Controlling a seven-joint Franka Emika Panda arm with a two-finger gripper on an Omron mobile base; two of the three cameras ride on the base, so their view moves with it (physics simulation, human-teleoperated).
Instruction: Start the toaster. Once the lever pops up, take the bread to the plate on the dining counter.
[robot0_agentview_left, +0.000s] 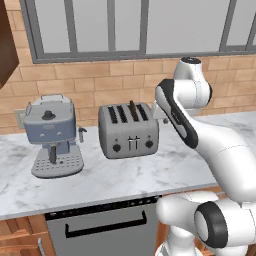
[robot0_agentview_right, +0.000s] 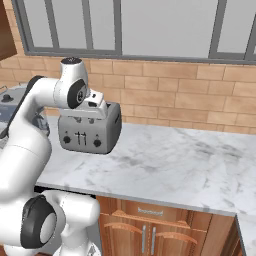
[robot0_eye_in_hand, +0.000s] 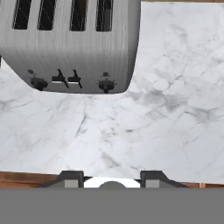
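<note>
in front of the toaster (robot0_eye_in_hand: 70, 43), the end effector (robot0_eye_in_hand: 112, 178) hangs spread and empty; descending off-line, it could miss the small levers (robot0_eye_in_hand: 66, 79) and shove the toaster across the worktop (robot0_eye_in_hand: 166, 113).

bright even rendered light, soft shadows, sharp, no glare
</note>
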